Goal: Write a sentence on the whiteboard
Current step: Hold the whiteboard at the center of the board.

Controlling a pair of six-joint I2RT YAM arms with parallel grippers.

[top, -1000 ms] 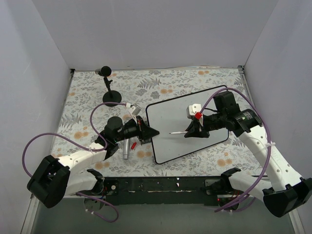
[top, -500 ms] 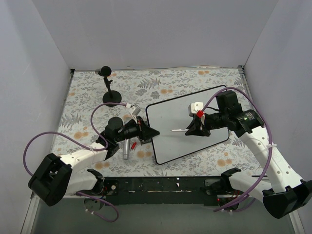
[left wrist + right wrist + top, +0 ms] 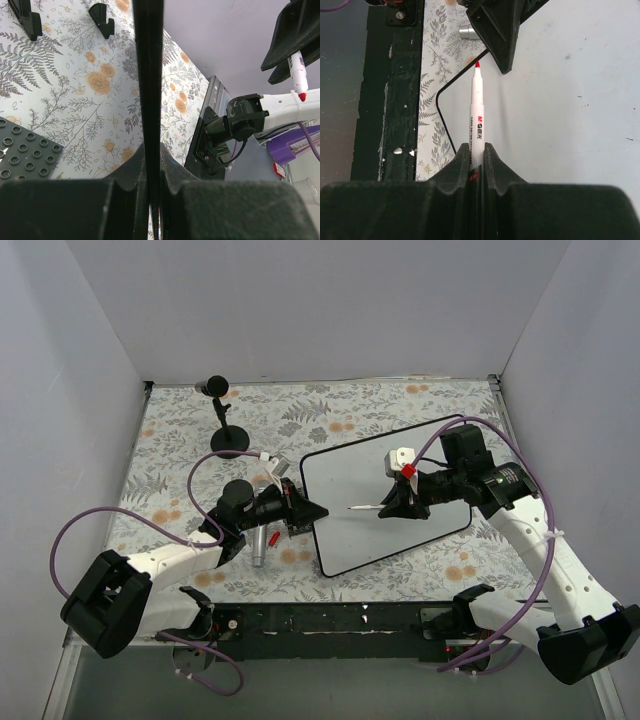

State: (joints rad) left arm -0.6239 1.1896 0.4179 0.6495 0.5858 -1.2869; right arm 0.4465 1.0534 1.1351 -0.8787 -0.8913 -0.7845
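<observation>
Both grip: my left tool (image 3: 316, 512) pinches the board (image 3: 350, 475) by its edge, my right tool (image 3: 386, 508) points the pen (image 3: 362, 509) leftward over it.

The whiteboard (image 3: 385, 495) is held above the table (image 3: 180, 430), right of centre, and its left edge is taken between the fingers of the left gripper (image 3: 315, 512). The right gripper (image 3: 385, 509) is placed over the board's middle. A marker (image 3: 362, 509) is clamped in it and pointed left, towards the left gripper; whether the tip meets the board cannot be told. A stand (image 3: 228, 435) is set to the far left of the board. A cylinder (image 3: 259, 548) and a cap (image 3: 273, 525) are found left of the board, on the near side of the left gripper.
</observation>
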